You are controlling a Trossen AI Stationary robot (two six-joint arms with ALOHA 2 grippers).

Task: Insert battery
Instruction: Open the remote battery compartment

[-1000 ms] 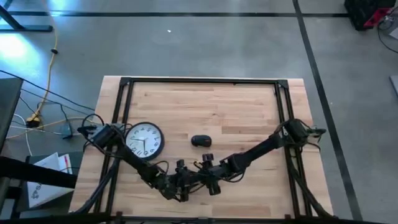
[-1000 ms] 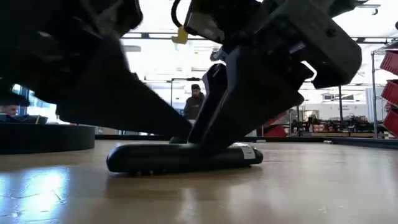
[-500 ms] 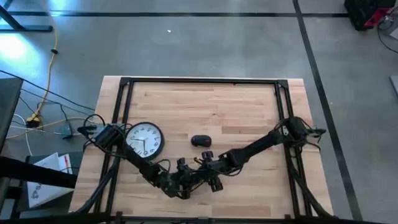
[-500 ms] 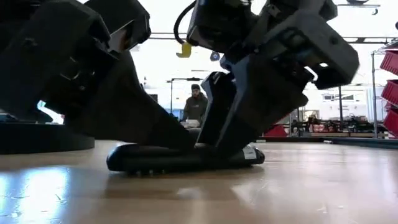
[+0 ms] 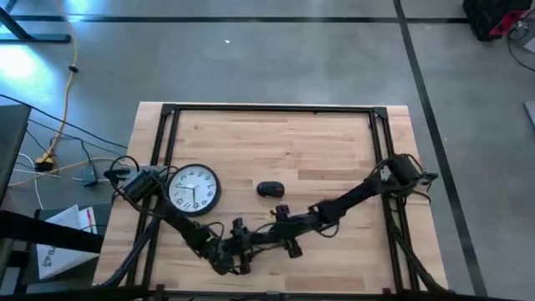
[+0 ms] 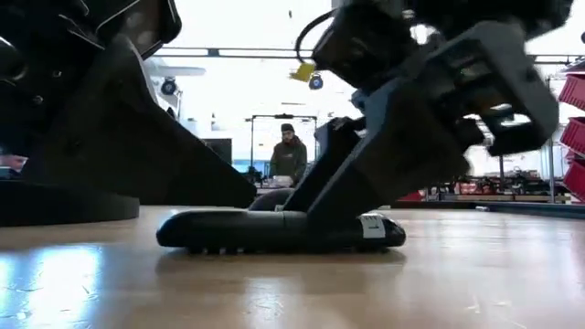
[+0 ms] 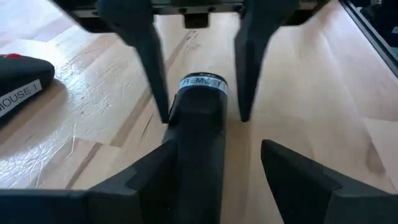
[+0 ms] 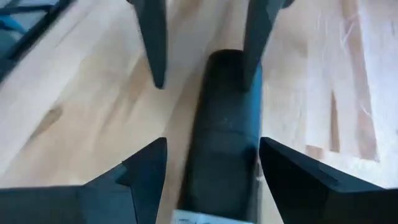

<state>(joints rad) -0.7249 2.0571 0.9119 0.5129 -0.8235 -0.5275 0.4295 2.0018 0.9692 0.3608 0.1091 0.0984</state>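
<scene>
Near the table's front edge, my left gripper (image 7: 211, 180) and right gripper (image 8: 211, 171) both straddle the long black plastic remote (image 6: 279, 231) with released jaws; the left wrist view shows its white label (image 7: 201, 83).

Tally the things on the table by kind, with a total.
Clock: 1
Mouse: 1
Remote: 1
Total: 3

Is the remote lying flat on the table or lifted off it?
Flat. In the low view the remote rests along the table, with the left hand and right hand open astride it.
</scene>
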